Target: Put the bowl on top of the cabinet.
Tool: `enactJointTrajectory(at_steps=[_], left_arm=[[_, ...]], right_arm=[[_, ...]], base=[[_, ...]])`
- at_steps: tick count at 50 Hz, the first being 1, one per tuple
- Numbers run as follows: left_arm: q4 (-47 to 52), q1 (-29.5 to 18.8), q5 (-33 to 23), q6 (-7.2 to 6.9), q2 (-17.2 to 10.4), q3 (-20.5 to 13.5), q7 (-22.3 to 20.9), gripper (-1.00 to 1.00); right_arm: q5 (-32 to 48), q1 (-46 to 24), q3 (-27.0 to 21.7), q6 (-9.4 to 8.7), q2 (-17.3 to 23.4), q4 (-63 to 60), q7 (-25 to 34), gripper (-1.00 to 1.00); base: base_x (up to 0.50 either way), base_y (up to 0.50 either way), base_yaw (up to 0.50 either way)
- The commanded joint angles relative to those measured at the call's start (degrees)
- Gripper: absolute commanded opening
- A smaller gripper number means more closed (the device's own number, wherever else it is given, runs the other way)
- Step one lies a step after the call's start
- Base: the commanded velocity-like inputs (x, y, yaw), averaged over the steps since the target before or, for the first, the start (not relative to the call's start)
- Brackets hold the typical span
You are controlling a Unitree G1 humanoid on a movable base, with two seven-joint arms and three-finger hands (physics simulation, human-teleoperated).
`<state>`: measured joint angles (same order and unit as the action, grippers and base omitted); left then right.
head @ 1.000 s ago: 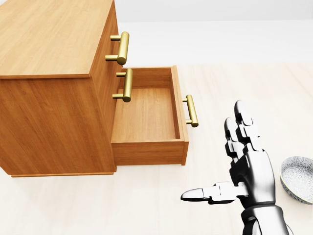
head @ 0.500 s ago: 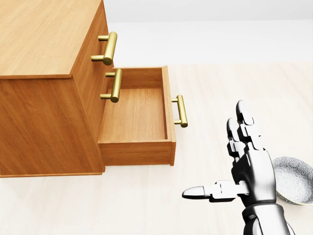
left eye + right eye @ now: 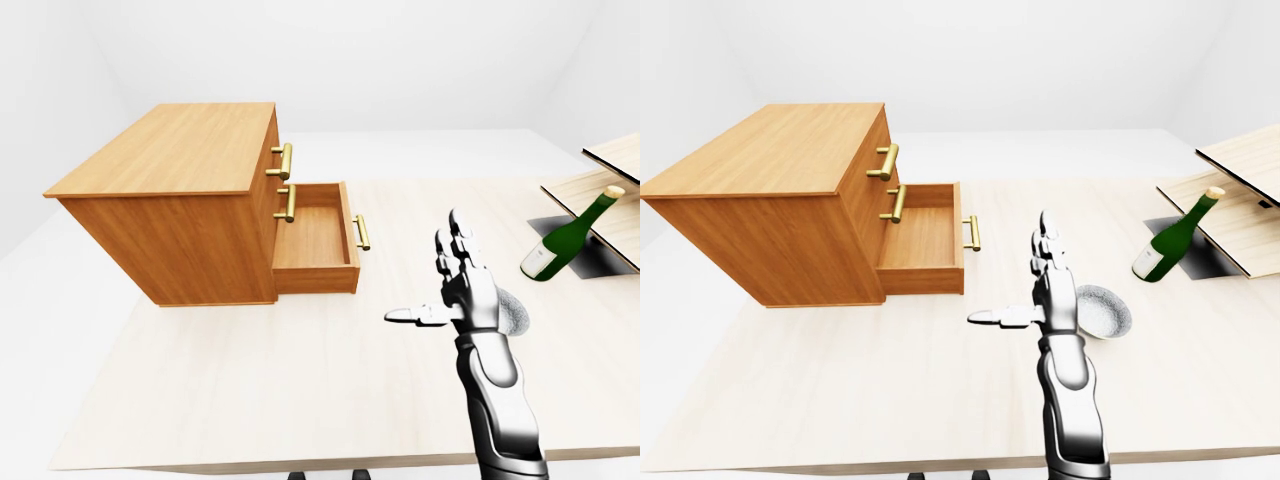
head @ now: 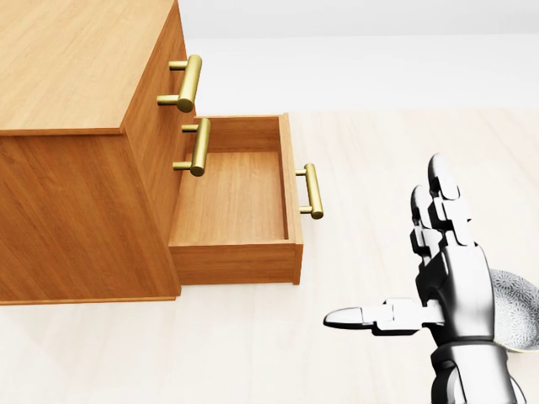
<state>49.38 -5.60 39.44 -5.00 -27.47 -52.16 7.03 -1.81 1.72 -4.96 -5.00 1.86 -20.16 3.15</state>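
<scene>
The pale patterned bowl (image 3: 1104, 311) sits on the light table right of my right hand (image 3: 1010, 270), partly hidden behind the palm in the head view (image 4: 515, 313). That hand stands open, fingers (image 4: 440, 200) straight up and thumb pointing left, holding nothing and not touching the bowl. The wooden cabinet (image 3: 180, 150) stands at the left with a bare flat top. Its lowest drawer (image 4: 232, 198) is pulled out and empty. My left hand does not show.
A green bottle (image 3: 1168, 245) leans at the right of the table beside a dark opening (image 3: 1202, 262) and tilted wooden boards (image 3: 1240, 170). Brass handles (image 4: 189, 82) stick out of the cabinet's drawers. The table's near edge (image 3: 940, 465) runs along the bottom.
The camera first swung right, shifting the cabinet left in the head view, then held still. My right hand has moved right and slightly up, covering more of the bowl.
</scene>
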Motion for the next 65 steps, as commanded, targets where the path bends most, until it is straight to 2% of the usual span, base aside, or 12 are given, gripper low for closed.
enactJointTrajectory(at_steps=[1, 15, 28, 65], left_arm=[[0.0, 0.1, -0.1, 0.0, 0.1, 0.1, -0.1, 1.0], [0.1, 0.1, 0.1, 0.0, 0.0, 0.0, 0.1, 1.0], [0.0, 0.0, 0.2, 0.0, -0.2, -0.1, 0.1, 1.0], [0.2, 0.3, 0.7, 0.0, -0.4, -0.6, 0.2, 1.0]], right_arm=[[1.4, -0.6, -1.4, 0.0, 0.6, -1.8, -0.3, 1.0], [7.1, -2.3, -5.0, 0.0, 2.6, -3.4, -0.5, 1.0], [8.2, -3.5, -8.0, 0.0, 4.2, -3.0, -0.1, 1.0], [24.8, -3.3, -10.8, 0.0, 7.2, -3.0, 4.0, 1.0]], base=[[0.0, 0.0, 0.0], [0.0, 0.0, 0.0], [0.0, 0.0, 0.0], [0.0, 0.0, 0.0]])
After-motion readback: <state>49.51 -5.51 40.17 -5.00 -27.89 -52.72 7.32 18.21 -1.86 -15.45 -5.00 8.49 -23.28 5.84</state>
